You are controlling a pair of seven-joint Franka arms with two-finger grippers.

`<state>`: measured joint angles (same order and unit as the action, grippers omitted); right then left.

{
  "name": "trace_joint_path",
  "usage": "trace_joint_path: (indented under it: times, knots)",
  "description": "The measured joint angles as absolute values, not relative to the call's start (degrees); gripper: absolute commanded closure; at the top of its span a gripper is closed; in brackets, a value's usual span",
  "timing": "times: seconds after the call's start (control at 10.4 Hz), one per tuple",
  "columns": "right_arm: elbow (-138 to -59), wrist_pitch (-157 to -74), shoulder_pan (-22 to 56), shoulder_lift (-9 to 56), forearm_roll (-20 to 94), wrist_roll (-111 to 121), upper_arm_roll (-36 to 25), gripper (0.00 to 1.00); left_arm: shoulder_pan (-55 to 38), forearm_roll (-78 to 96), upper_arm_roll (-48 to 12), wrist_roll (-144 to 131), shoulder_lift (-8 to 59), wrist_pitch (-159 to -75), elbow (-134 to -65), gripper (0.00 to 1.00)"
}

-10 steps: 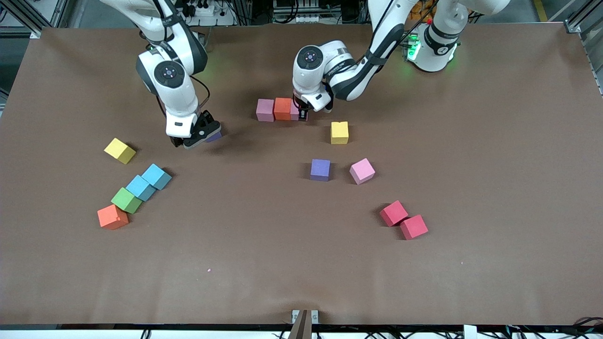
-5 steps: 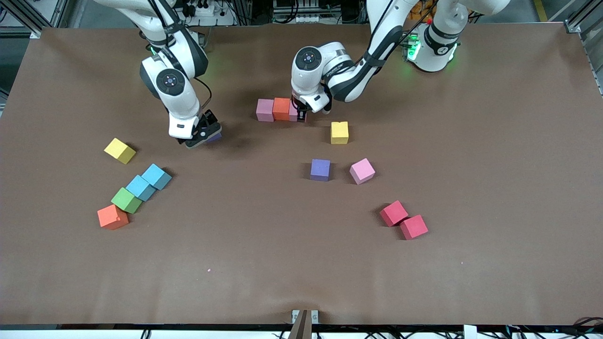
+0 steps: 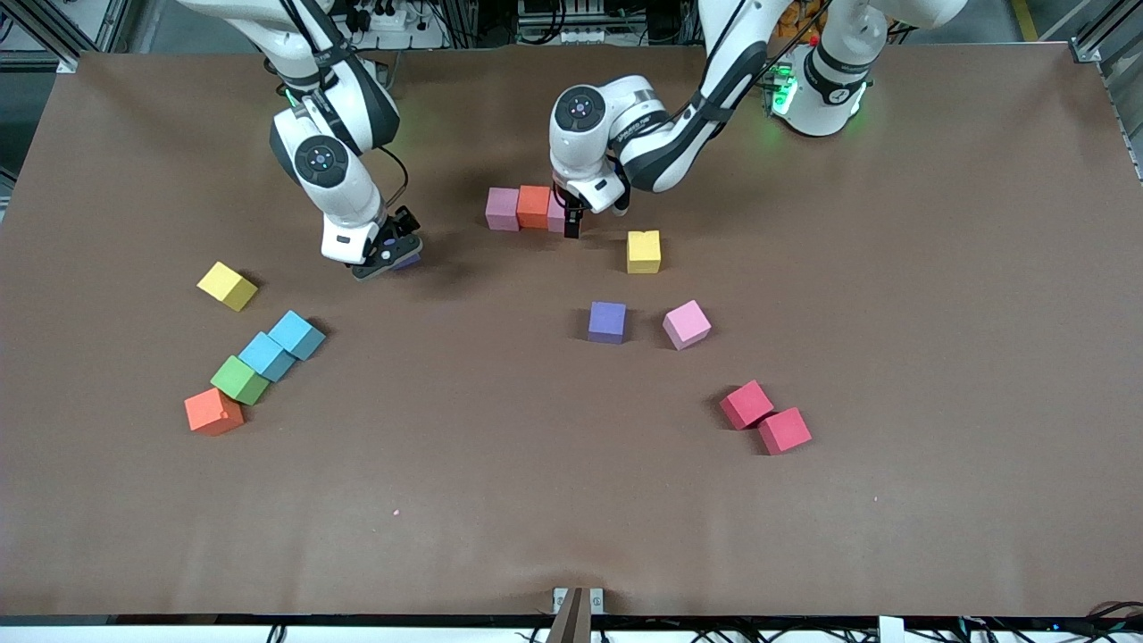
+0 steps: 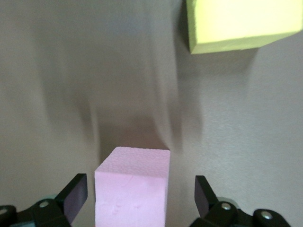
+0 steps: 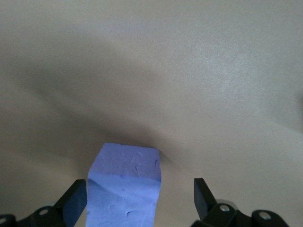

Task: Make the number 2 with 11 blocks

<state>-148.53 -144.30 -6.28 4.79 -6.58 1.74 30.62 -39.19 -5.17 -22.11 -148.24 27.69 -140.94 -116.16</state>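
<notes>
My left hand (image 3: 571, 223) is standing spread around the pink block (image 4: 132, 187) ending the row at the desk's twelve o'clock, so I am judging a straight lift best, while my right hand (image 5: 137, 201) is straddling a purple block (image 5: 124, 184), spread.

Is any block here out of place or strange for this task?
Yes: a green cube sits touching the light blue blocks near the right arm's end of the table. Green looks odd because no other block shares that colour.
</notes>
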Motion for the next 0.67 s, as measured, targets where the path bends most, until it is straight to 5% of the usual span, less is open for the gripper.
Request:
trace_joint_path:
  times: [0.67]
  knots:
    - [-148.64,-144.71,-6.28,8.23,-5.63,1.55,31.35,0.01,-34.49,-5.47,-21.65,-144.01,22.40,-132.01,-112.81,0.00]
